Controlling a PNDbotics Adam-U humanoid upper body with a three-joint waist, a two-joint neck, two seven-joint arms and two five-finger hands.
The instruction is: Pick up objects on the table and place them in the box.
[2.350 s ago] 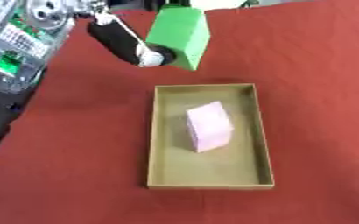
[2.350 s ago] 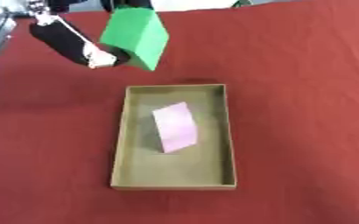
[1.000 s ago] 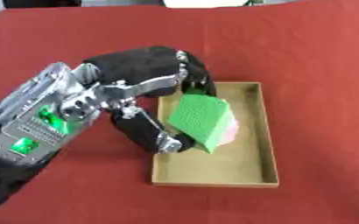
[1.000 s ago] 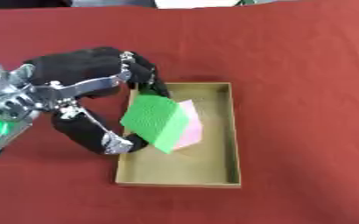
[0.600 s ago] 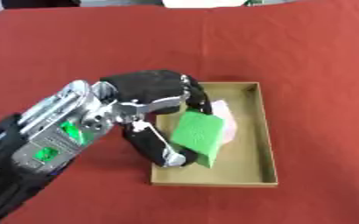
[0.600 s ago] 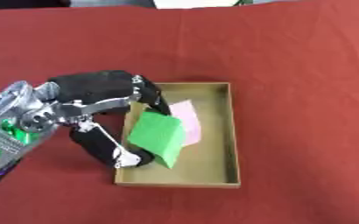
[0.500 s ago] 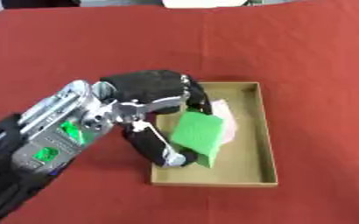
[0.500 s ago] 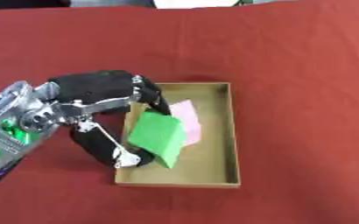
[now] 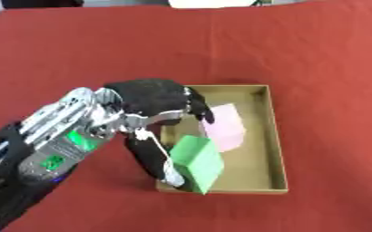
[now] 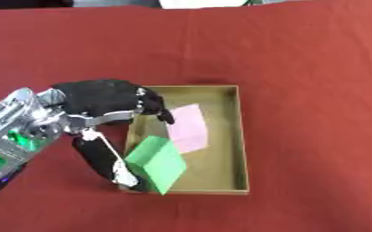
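The tan box (image 9: 272, 136) already held a pink block (image 9: 225, 127). The left hand (image 9: 145, 102) had lowered into the box's near-left corner, bringing the green block (image 9: 197, 164) almost to the floor; release was under way. The fingers had opened away from the green block; only the thumb apparently still touched it.

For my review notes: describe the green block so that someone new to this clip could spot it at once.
Find the shallow tan box on the red table. At its near left corner, against the left robot hand, sits the green block. It is the only green block; the pink block lies farther back in the box.
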